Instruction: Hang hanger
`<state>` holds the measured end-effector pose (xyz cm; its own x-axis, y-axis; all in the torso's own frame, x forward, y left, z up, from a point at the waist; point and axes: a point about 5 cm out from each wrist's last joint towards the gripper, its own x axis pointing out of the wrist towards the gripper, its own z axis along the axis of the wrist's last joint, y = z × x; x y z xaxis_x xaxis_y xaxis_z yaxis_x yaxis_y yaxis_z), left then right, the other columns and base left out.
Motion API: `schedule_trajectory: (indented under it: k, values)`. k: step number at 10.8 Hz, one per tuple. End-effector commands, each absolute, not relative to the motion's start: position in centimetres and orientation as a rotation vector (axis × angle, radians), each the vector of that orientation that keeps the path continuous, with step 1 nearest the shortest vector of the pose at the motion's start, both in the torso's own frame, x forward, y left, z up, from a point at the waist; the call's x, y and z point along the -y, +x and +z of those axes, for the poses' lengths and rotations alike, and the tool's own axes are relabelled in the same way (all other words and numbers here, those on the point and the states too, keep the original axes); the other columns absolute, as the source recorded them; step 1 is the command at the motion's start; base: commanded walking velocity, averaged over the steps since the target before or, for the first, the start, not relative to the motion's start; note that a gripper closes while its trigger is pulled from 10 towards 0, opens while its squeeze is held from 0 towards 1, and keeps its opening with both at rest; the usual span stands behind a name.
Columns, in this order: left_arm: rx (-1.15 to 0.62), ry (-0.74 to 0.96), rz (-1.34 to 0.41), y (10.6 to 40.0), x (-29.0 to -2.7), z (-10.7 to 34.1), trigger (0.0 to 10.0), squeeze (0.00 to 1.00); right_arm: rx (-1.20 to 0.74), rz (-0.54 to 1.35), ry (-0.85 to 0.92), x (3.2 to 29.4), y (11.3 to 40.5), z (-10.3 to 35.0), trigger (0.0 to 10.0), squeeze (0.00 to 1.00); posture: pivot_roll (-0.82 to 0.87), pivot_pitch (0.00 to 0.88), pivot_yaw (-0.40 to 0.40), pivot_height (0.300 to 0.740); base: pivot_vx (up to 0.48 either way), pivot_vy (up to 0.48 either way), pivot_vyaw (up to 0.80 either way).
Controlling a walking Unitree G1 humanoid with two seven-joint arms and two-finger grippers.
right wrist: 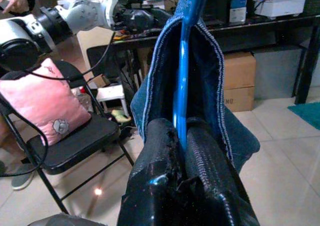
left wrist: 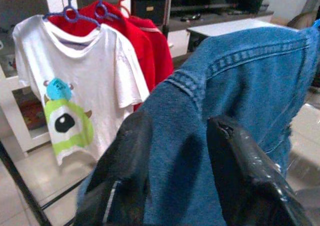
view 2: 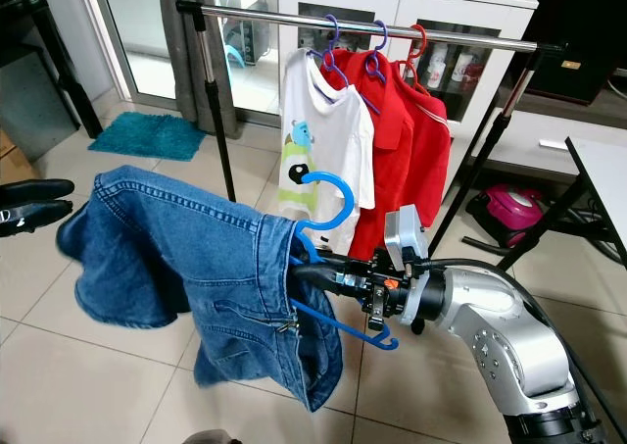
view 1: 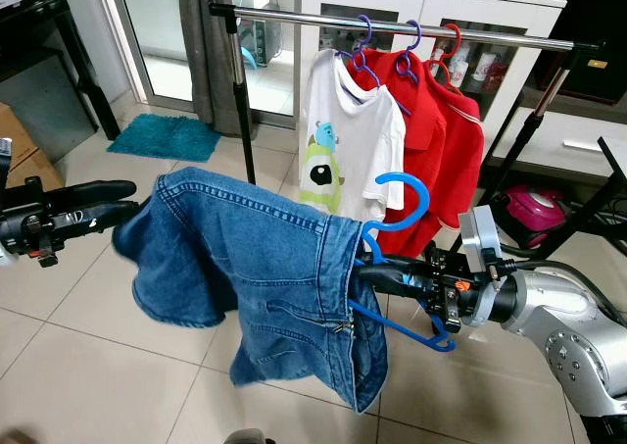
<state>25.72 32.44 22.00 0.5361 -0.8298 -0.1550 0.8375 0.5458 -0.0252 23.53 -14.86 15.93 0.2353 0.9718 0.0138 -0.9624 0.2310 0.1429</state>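
Right gripper (view 1: pixel 377 268), mid-right of the frame, is clamped on the blue hanger (view 1: pixel 404 191); wrist view shows both fingers (right wrist: pixel 160 156) pinching its blue bar. Jeans (view 1: pixel 255 277) draped over the hanger, hanging centre-frame above the tiled floor (view 1: pixel 88 366). Hanger hook sits upright in front of the clothes, well below the rail (view 1: pixel 294 15) across the top. White t-shirt (view 1: pixel 348 140) and red shirts (view 1: pixel 441 140) hang on the rail, upper centre. Left gripper (view 1: pixel 122 201) at the left edge, fingers slightly apart, tips at the jeans' edge w/o gripping.
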Motion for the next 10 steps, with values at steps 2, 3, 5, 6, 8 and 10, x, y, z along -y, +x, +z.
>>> schedule_trajectory:
  k: [2, 3, 5, 6, 8, 10]
  values:
    - [-0.189, 0.121, -1.005, 26.4, -32.0, 21.5, 10.0, 1.00, -0.026, 1.376, 0.124, 14.8, 23.5, 17.2, 10.0, 0.00, 0.02, 0.000, 0.000, 0.740, 0.000, 0.000, 0.00]
    - [-0.204, 0.128, -1.024, 26.5, -31.6, 21.2, 10.0, 1.00, -0.026, 1.385, 0.126, 14.8, 23.4, 17.2, 10.0, 0.00, 0.02, 0.000, 0.000, 0.740, 0.000, 0.000, 0.00]
    - [-0.266, 0.078, -1.122, 26.2, -30.2, 19.9, 0.0, 0.13, -0.026, 1.379, 0.122, 14.8, 23.4, 17.1, 10.0, 0.00, 0.02, 0.000, 0.005, 0.740, 0.000, 0.000, 0.00]
    - [-0.269, 0.078, -1.112, 26.3, -30.1, 19.6, 0.0, 0.00, -0.026, 1.379, 0.122, 14.8, 23.4, 17.1, 10.0, 0.00, 0.01, 0.000, 0.005, 0.740, 0.000, 0.000, 0.00]
    - [-0.269, 0.074, -1.087, 26.6, -30.1, 19.3, 0.0, 0.00, -0.025, 1.379, 0.122, 14.8, 23.5, 17.1, 10.0, 0.00, 0.02, 0.000, 0.001, 0.740, 0.000, 0.000, 0.00]
    - [-0.261, 0.063, -1.067, 26.8, -30.1, 19.2, 0.0, 0.00, -0.025, 1.381, 0.123, 14.7, 23.6, 17.1, 10.0, 0.00, 0.02, 0.000, -0.001, 0.740, 0.000, 0.000, 0.00]
